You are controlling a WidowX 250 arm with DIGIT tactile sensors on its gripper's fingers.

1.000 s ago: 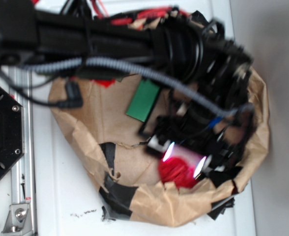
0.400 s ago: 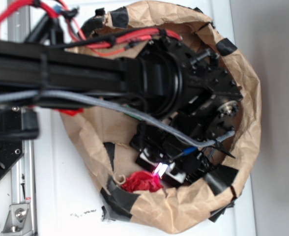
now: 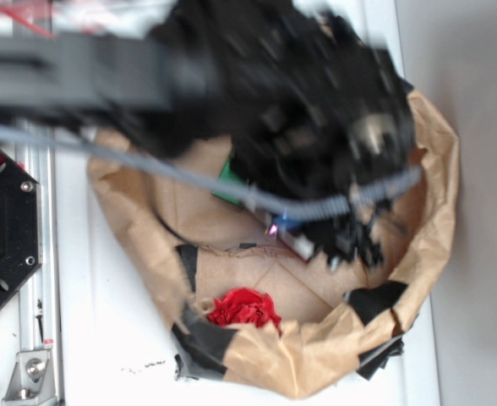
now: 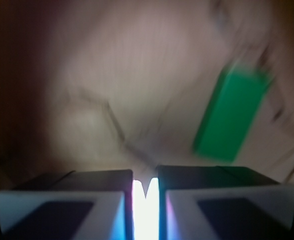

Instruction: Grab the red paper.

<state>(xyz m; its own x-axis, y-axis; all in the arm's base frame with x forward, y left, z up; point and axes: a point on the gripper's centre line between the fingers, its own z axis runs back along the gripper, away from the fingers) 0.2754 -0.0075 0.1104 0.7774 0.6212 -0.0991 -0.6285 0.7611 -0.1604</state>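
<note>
Lifted since earlier: claw point(image 4: 145, 200), pads nearly together, empty. Red paper point(image 3: 245, 308): crumpled wad at brown paper's point(image 3: 232, 220) taped rim, apart from claw.

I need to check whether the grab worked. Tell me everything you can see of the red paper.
The red paper is a small, bright red crumpled wad, tissue-like and ruffled. It lies loose on the floor of the brown paper nest, against the low front wall beside a strip of black tape. Nothing grips it; the gripper is blurred and apart from it.

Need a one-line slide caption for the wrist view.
Tool nearly closed and empty above brown paper, green block ahead to the right.
</note>
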